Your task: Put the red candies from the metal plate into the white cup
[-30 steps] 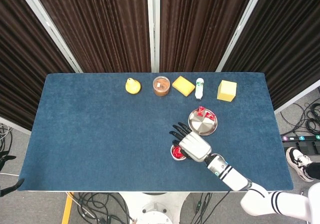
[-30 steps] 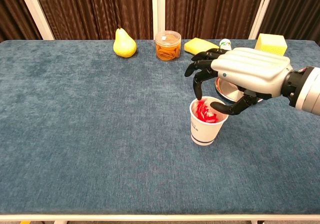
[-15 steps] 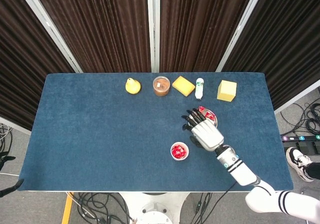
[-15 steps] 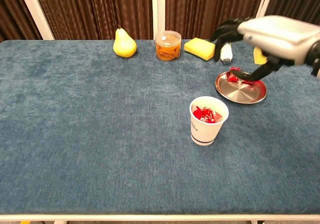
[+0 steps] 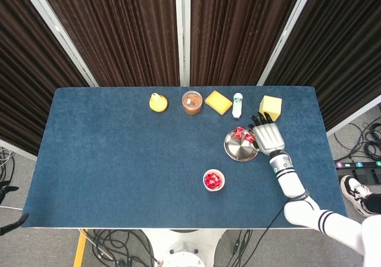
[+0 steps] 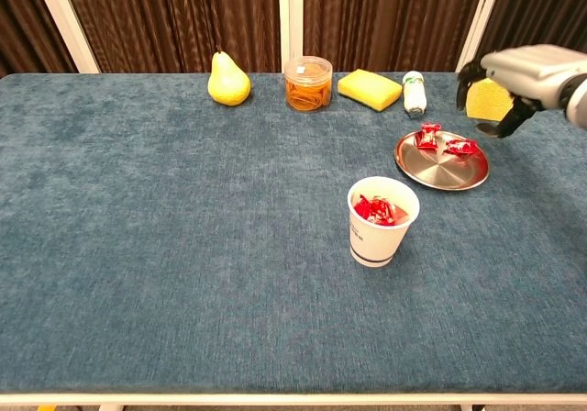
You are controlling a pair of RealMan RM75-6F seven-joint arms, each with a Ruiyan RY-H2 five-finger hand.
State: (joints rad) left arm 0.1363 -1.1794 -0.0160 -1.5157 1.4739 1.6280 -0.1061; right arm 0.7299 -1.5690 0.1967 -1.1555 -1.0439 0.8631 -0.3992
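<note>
Beside the metal plate (image 5: 239, 150), right robot hand (image 5: 269, 137) empty with fingers apart, red candies (image 6: 444, 141) on plate, white cup (image 6: 380, 221) nearby

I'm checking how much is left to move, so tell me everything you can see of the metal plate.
The metal plate is a round, shallow, shiny silver dish lying flat on the blue table, right of the white cup. Two red candies lie on its far part; the rest is bare. The right hand hovers beyond its right edge, not touching.

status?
Right hand empty, beside plate. Left partly in view. Two candies on plate, some in cup. Path clear.
</note>
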